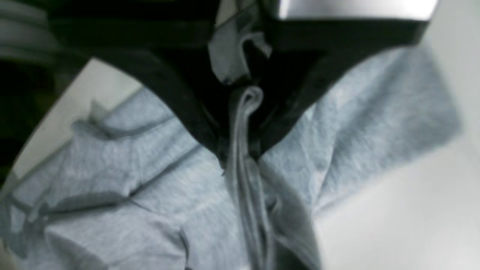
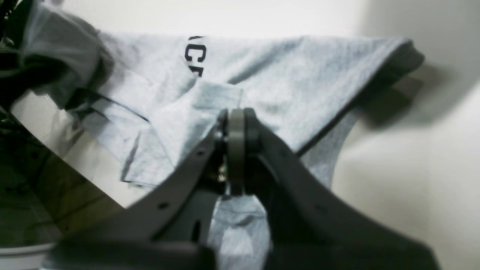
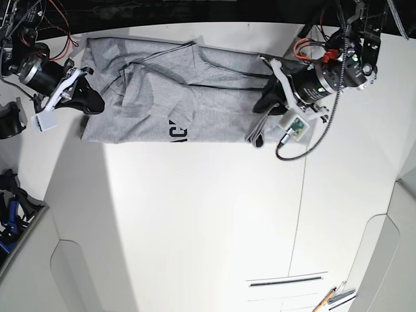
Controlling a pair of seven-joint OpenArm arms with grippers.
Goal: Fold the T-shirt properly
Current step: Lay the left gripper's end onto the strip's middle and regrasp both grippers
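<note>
The heather-grey T-shirt lies crumpled along the far side of the white table, with part of its black lettering showing near the front edge. On the shirt's right end, my left gripper is shut on a bunched fold of the cloth. In the left wrist view that fold hangs from between the black fingers of the left gripper over the rest of the T-shirt. My right gripper is shut and empty just over the shirt's left edge. The right wrist view shows the right gripper's closed fingers above the T-shirt.
Cables and motor housings crowd the table's far corners. Dark and blue gear sits off the left edge. A pencil and small tools lie at the near right. A thin seam runs down the tabletop.
</note>
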